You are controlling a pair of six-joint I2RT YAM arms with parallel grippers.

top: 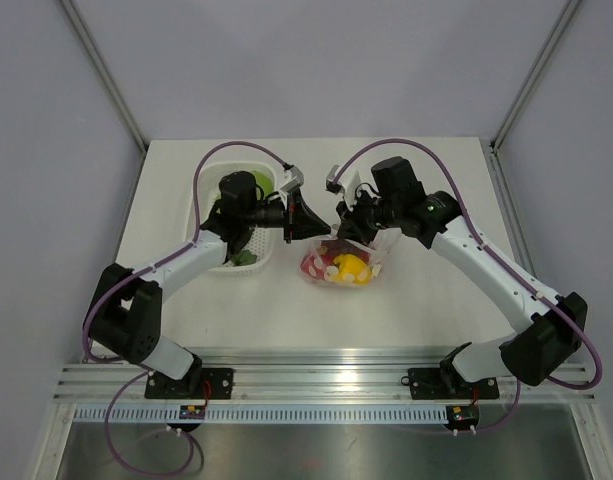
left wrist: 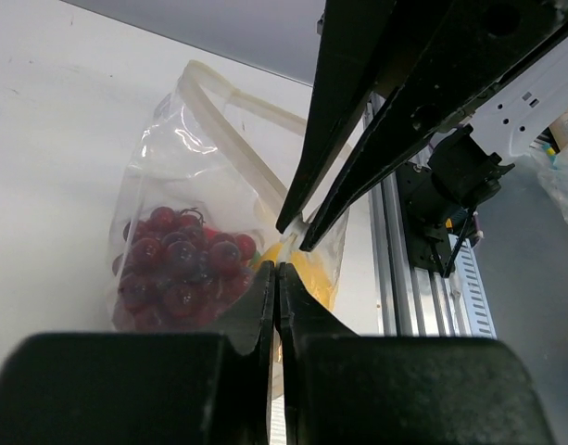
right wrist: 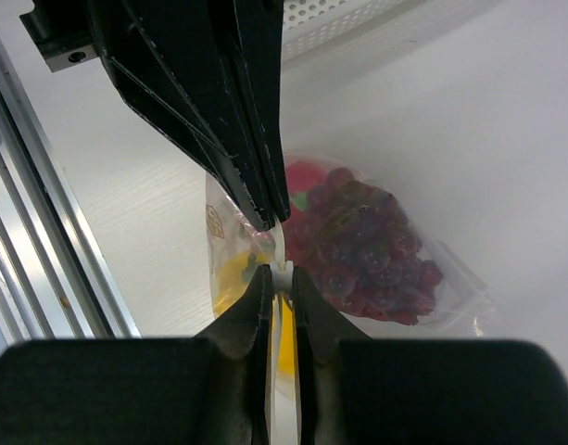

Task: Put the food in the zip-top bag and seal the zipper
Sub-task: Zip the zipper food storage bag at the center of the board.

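Observation:
The zip-top bag lies in mid table, holding a dark purple grape bunch, a red piece and a yellow piece. Both grippers meet at its upper edge. My left gripper is shut, with the bag's thin mouth edge pinched between its fingers. My right gripper is shut on the pale zipper right beside the left fingertips. The zipper strip runs away from the grip in the left wrist view. The grapes and the yellow piece show through the plastic.
The white slotted basket stands left of the bag, under the left arm, with green pieces in it; its wall shows in the right wrist view. The aluminium rail runs along the table's near edge.

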